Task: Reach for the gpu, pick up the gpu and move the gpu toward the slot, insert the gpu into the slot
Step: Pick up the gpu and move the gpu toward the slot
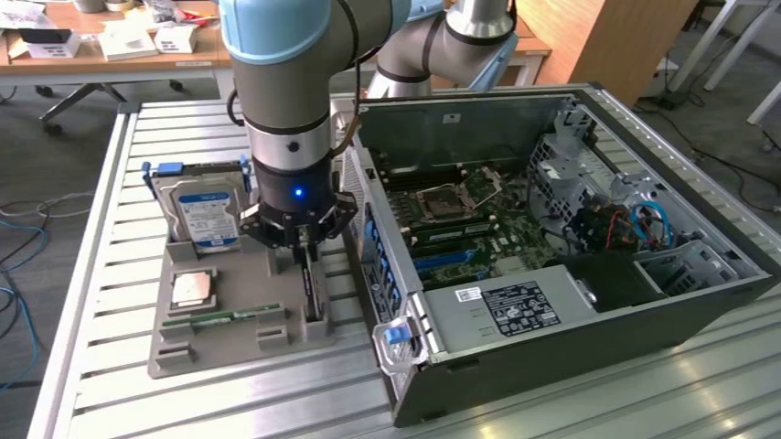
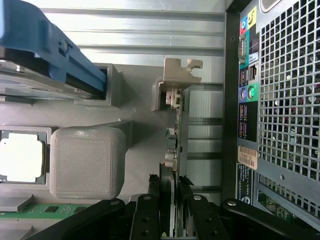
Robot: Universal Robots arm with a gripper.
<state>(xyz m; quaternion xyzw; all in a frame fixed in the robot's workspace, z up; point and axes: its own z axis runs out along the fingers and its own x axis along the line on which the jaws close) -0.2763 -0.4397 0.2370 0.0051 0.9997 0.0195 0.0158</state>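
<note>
Gripper [image 1: 302, 249] [image 2: 170, 212]: pinching the gpu's edge
Gpu [image 1: 313, 294] [image 2: 179, 130]: on edge in the tray [image 1: 208, 352]
Slot [image 1: 447, 261]: well apart, on the motherboard

Soft, even light fills the exterior view, with weak shadows on the tray [image 1: 219, 358] and a dim computer case [image 1: 525, 375]. The wrist view's processor lid [image 2: 21, 156] glares white; the gripper [image 2: 169, 187] on the gpu [image 2: 177, 120] lies dark.

Grey tray [image 1: 219, 352], finely ribbed. Dark gpu [image 2: 181, 130], silver bracket [image 2: 176, 75]. Black gripper [image 1: 302, 249], blue light [image 1: 296, 192]. Silver drive [image 1: 196, 190], blue label [image 1: 210, 224]. Green memory stick [image 1: 226, 317]. Green motherboard [image 1: 507, 245], blue slot [image 1: 449, 259]. Black case [image 1: 550, 357], square-grid mesh [image 2: 290, 90]. Grey arm [image 1: 287, 101], pale-blue cap [image 1: 281, 32].
</note>
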